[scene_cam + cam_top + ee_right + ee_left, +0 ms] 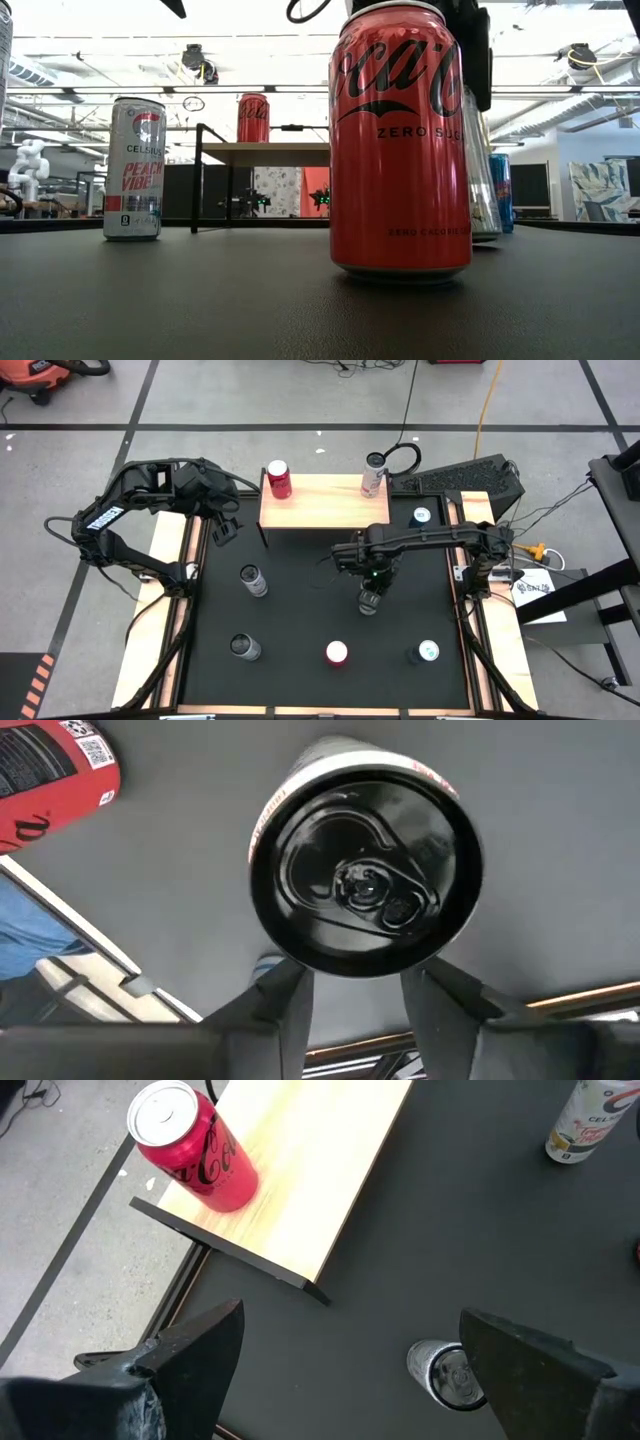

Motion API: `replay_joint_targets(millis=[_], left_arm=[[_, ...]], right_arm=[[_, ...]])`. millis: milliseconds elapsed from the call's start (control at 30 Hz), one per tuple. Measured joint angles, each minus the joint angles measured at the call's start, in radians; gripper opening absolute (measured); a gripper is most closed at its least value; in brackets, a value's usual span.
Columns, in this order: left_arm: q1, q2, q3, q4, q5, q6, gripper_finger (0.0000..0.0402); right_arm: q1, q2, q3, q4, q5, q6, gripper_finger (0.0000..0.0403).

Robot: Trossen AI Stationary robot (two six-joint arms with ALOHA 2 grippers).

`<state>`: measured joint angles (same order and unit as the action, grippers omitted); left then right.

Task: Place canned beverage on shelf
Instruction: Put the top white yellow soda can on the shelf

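Black matting covers the table (300, 610), ringed by grey floor, with the shelf (320, 502) at its far edge already carrying a red can (279, 479) on its left corner and a tall white can (373, 475) towards its right. The right gripper (371, 598) hangs over the middle of the table, directly above a dark-topped can (365, 885) that stands upright, its long axis vertical. In the right wrist view the fingers (440, 995) sit just above the can's top, though whether they are clenched on it I cannot tell. From there the shelf lies further away and slightly left. The left gripper (222, 525) waits by the shelf's left end, fingers (195, 1345) spread and holding nothing. The right arm is clearly nearer this can
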<state>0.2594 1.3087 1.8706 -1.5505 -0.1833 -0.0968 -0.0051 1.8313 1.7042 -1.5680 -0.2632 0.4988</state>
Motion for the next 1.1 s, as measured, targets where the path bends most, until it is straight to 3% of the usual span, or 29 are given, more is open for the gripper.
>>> replay_joint_targets(millis=[500,1100], left_arm=[[0.0,0.0,0.0,0.0,0.0,0.0,0.0373],[0.0,0.0,0.0,-0.001,0.0,0.0,0.0373]], right_arm=[[0.047,0.0,0.0,-0.003,-0.032,0.082,0.0176],[0.137,0.0,-0.001,-0.003,0.027,0.197,0.0243]])
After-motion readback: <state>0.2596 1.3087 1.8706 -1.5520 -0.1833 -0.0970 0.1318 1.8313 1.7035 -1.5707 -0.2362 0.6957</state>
